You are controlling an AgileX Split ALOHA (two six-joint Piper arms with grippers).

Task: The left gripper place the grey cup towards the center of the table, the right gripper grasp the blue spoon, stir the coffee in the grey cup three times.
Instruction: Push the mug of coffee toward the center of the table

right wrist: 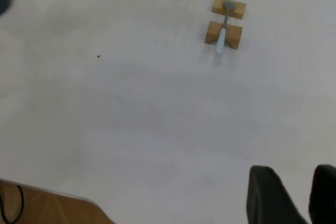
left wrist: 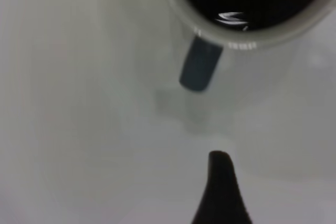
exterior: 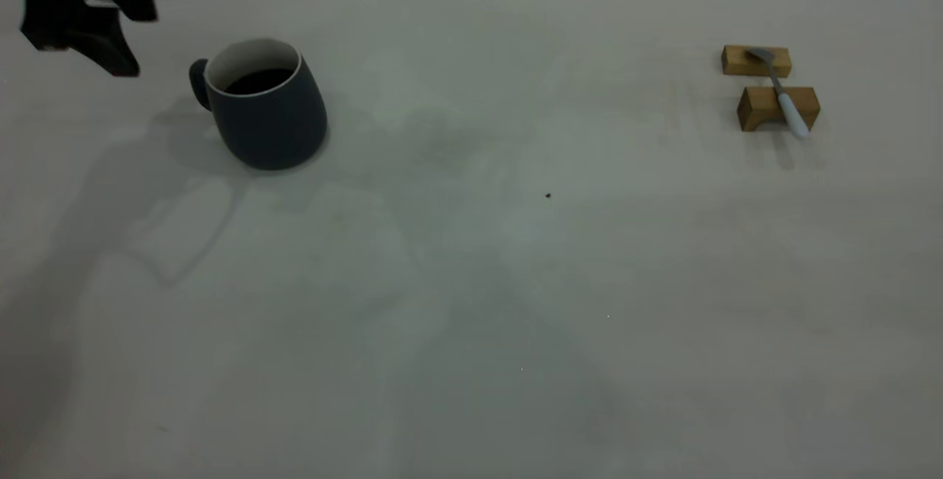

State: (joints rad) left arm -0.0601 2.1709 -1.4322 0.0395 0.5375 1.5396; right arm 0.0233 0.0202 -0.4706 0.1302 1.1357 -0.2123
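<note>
Standing at the far left of the worktop [exterior: 516,280], the cup [exterior: 267,107] has not yet been brought toward the centre; it sits upright, handle turned toward the left pincer [exterior: 88,15], with coffee [exterior: 258,81] dark and glossy inside; none of the task looks done so far, judging from how things lie.

Left pincer hangs just beside the cup on its handle side, raised off the worktop and not touching it; only one dark fingertip [left wrist: 221,192] shows in the left wrist view, pointing at the handle, so whether its fingers are apart or together I cannot tell; it holds nothing.

Spoon [exterior: 782,93] lies untouched at the far right, well apart from the cup, propped across two blocks [exterior: 756,61], its metal bowl on the farther one and its pale handle over the nearer, notched one.

Right pincer [right wrist: 299,195] is out of the exterior view; its own wrist view shows two dark fingers with a gap between them, clamped on nothing, well back from the spoon.

Left to do, as I judge it: grip the cup, move it centreward, pick up the spoon, stir three times.

Count: one cup, one spoon, two blocks, two pincers; one small dark speck [exterior: 549,195] near mid-worktop.
</note>
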